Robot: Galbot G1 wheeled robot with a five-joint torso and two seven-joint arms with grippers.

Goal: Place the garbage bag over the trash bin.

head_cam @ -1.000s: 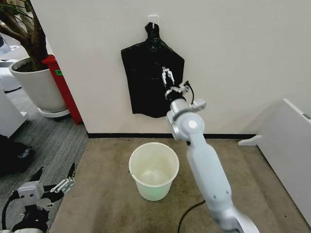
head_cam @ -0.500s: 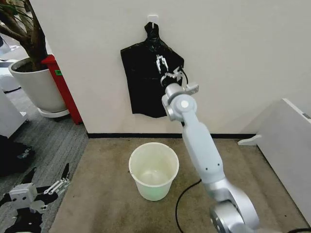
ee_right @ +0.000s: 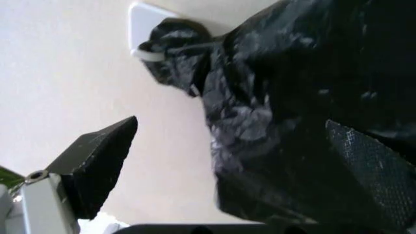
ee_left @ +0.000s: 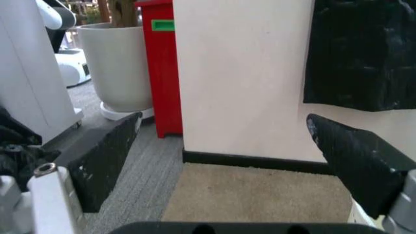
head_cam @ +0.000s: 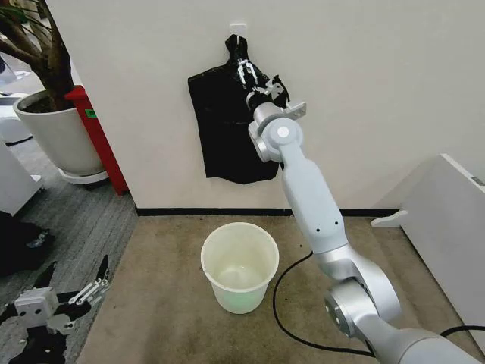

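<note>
One garbage bag [head_cam: 227,125], one trash bin [head_cam: 239,265], two grippers. The bag is thin, glossy black plastic, crinkled, its gathered neck caught on a white wall hook [head_cam: 239,29] at twelve o'clock in the head view; the body hangs flat against the wall below. The bin — cream-white, round, tapering, pale green inside — stands open on the tan carpet [head_cam: 174,303] at six o'clock from the bag, well apart from it.

The right gripper [head_cam: 244,72] is raised at the bag's neck, fingers spread, plastic between them but not pinched. The left gripper [head_cam: 76,287] hangs low at eight o'clock, fingers spread, holding nothing.

One white plant pot [head_cam: 57,136] and one red box [head_cam: 97,133] stand at ten o'clock.
</note>
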